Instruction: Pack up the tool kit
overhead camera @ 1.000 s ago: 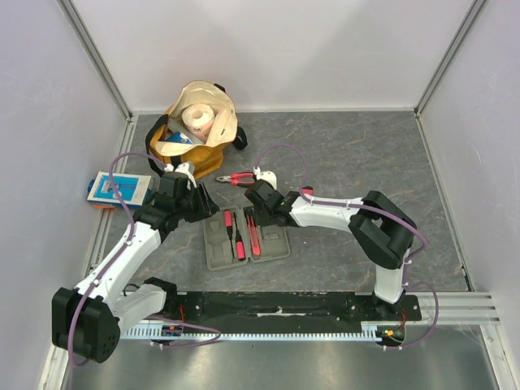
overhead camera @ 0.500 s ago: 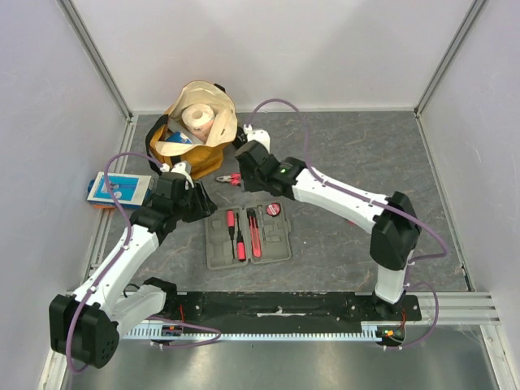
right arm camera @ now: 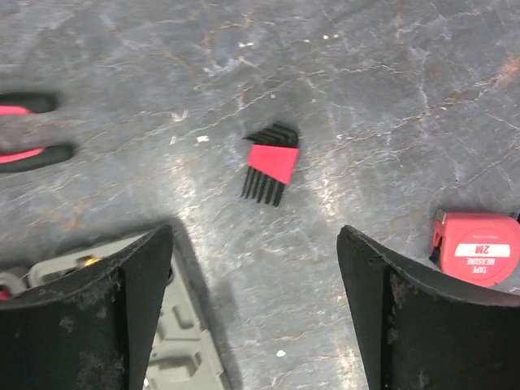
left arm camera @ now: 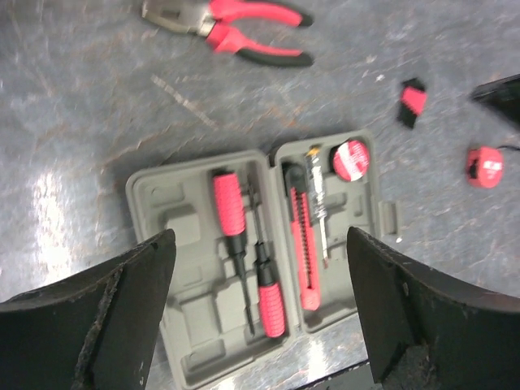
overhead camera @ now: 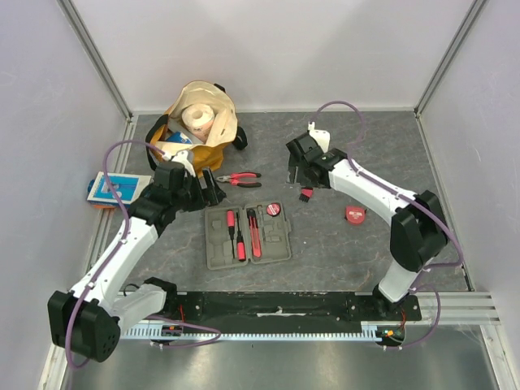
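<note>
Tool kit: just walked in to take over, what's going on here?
Two robot arms are packing it. The grey case lies open with screwdrivers slotted in. The pliers, hex keys and tape measure lie loose on the table. The left gripper hovers open by the case, the right gripper open near the hex keys; neither holds anything.

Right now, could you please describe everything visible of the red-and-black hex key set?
The hex key set is a fan of black L-shaped keys in a plastic-looking red clip. It lies flat on the grey tabletop between the open case and the tape measure. Nothing touches it; the open right gripper hovers above.
</note>
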`<state>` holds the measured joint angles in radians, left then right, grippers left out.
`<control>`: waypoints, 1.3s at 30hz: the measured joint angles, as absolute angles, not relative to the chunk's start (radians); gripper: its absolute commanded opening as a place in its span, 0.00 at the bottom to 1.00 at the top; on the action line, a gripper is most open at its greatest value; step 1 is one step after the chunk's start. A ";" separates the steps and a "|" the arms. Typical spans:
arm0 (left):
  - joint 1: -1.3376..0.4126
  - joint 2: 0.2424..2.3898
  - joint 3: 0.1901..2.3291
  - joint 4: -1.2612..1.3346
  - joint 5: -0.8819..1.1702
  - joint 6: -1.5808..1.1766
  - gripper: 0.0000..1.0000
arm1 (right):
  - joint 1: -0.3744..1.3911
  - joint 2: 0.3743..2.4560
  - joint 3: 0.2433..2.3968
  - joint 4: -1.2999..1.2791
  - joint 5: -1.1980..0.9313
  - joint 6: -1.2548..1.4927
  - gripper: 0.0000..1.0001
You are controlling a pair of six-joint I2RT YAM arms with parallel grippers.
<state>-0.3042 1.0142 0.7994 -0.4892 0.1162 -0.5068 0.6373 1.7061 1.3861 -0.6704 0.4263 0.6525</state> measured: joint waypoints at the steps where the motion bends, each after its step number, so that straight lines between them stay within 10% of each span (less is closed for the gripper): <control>1: -0.304 1.024 0.825 -0.490 0.121 -0.503 0.91 | 0.625 1.715 1.381 -0.676 0.426 0.660 0.93; 9: -0.304 1.065 0.936 -0.482 0.142 -0.467 0.90 | 0.585 1.914 1.389 -0.681 0.429 0.716 0.94; 39: -0.294 1.180 0.941 -0.454 0.218 -0.408 0.87 | 0.519 2.034 1.443 -0.642 0.348 0.819 0.45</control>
